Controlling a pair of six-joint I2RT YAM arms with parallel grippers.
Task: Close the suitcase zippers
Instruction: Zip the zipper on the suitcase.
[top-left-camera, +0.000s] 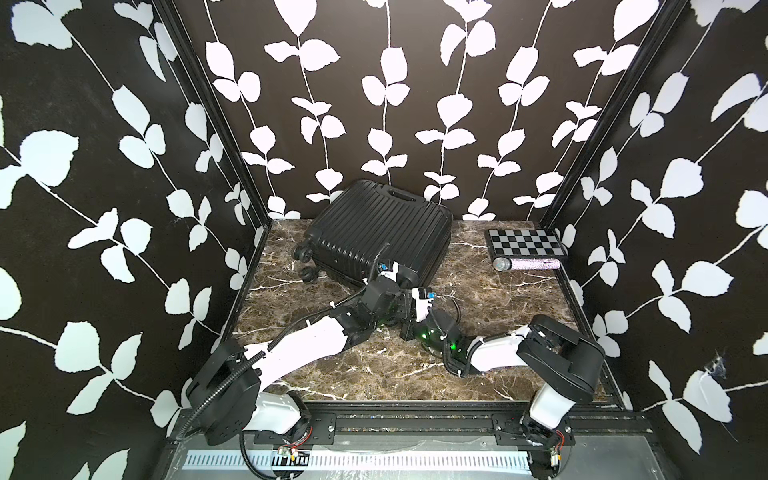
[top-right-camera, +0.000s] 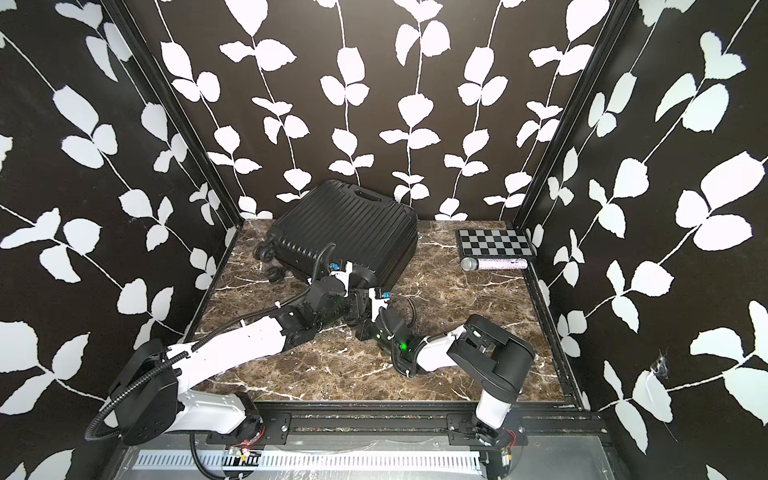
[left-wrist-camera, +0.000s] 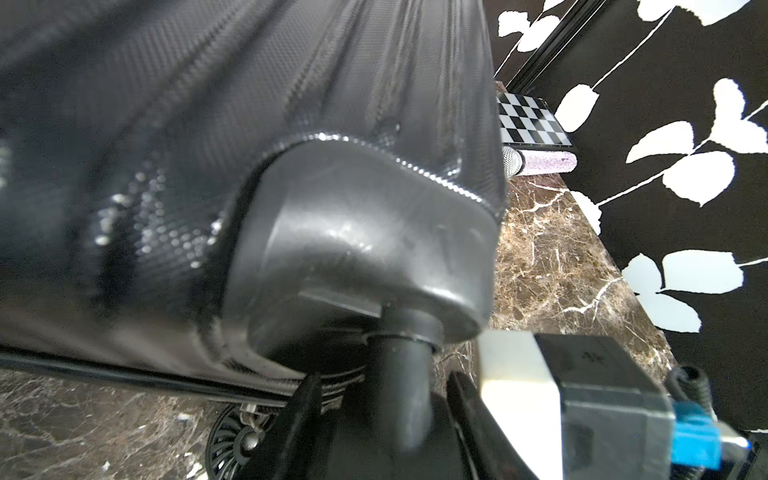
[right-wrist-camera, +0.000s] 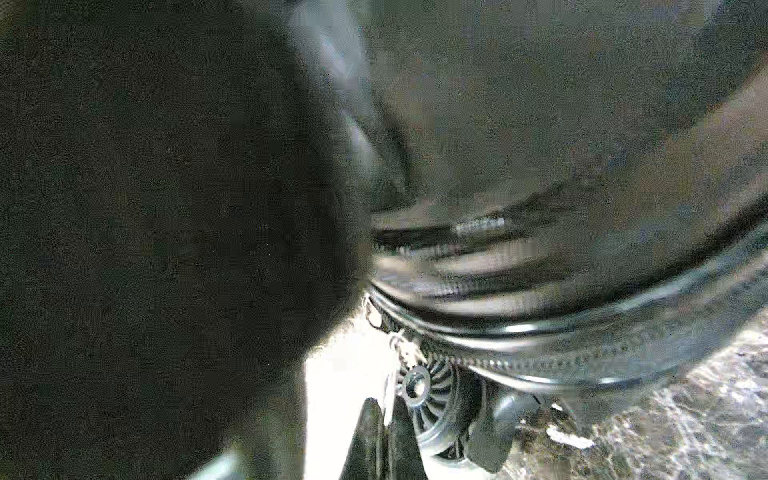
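The black ribbed suitcase (top-left-camera: 374, 232) (top-right-camera: 345, 232) lies flat at the back of the marble table, lid down. Both wrists crowd its near corner cap (top-left-camera: 409, 272). In the left wrist view my left gripper (left-wrist-camera: 384, 395) straddles the corner wheel's stem (left-wrist-camera: 403, 374) and is open around it. The zipper track (left-wrist-camera: 124, 374) (right-wrist-camera: 540, 363) runs along the rim seam. A small metal zipper pull (right-wrist-camera: 415, 384) (left-wrist-camera: 249, 419) hangs in front of a second wheel (right-wrist-camera: 440, 411). My right gripper (right-wrist-camera: 384, 409) is shut, tips just beside the pull's ring; I cannot tell whether they touch.
A checkerboard plate (top-left-camera: 525, 243) and a glittery microphone (top-left-camera: 528, 264) lie at the back right. Two more suitcase wheels (top-left-camera: 303, 253) stick out at the left. Leaf-patterned walls close in three sides, and the suitcase's back edge rests against the far one.
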